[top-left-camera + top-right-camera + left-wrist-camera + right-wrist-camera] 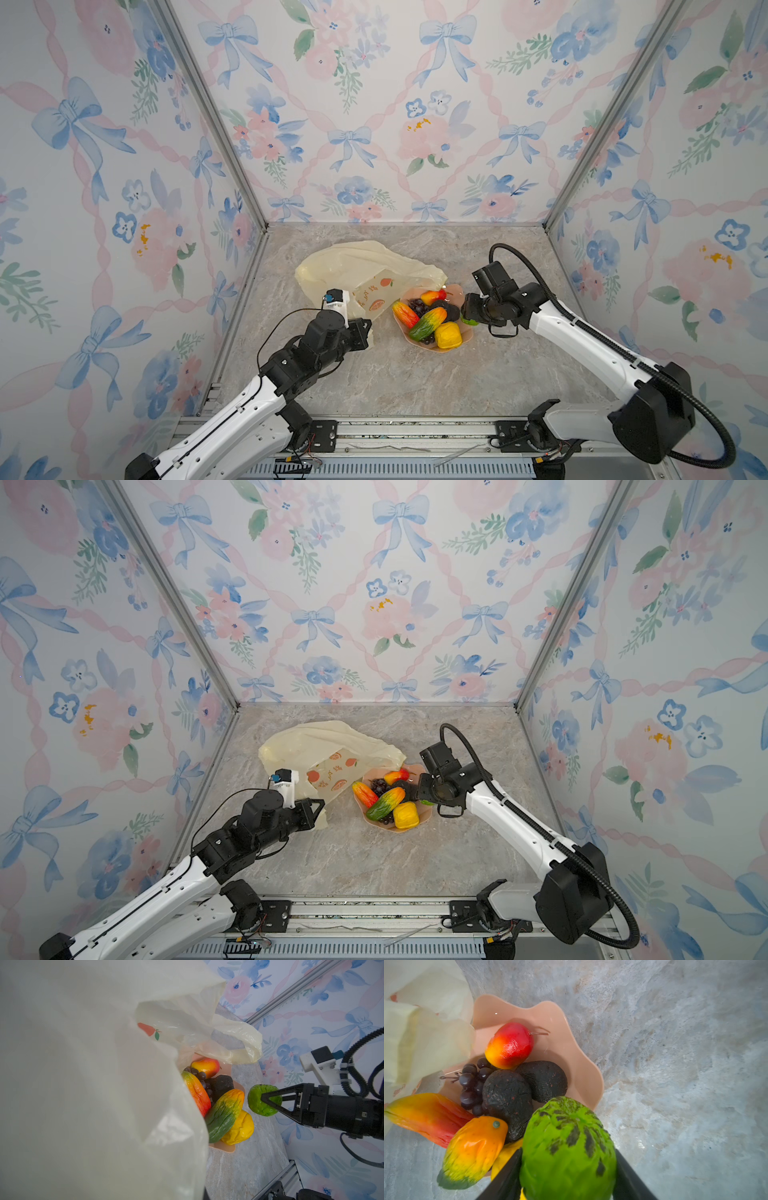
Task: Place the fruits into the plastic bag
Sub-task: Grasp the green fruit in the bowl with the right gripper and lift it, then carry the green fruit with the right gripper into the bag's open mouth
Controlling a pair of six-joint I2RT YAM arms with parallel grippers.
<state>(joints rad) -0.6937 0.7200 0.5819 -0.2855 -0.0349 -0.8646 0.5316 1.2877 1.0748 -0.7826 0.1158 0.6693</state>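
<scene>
- My right jaws are gripping the lime (264, 1100) from both sides. They are holding it just beside the right rim of the pink dish (571, 1053), clear of the pile.
- My left jaws are pinched shut, by the look of it on the near edge of the plastic bag (357, 262). The bag is lying on the counter (415, 382) to the left of the dish, and its film is draping over the dish's far-left rim.
- I am seeing no fruit inside the bag, though most of its inside is hidden. I am judging this to be an early delivery, only just under way.
- Sitting in the dish and waiting their turn are the lemon (448, 335), grape bunch (471, 1082), mango (510, 1045), green-orange piece (428, 323), red-orange piece (405, 313) and two dark fruits (508, 1095).
- The lime is needing a carry leftward across the dish to the bag's mouth.
</scene>
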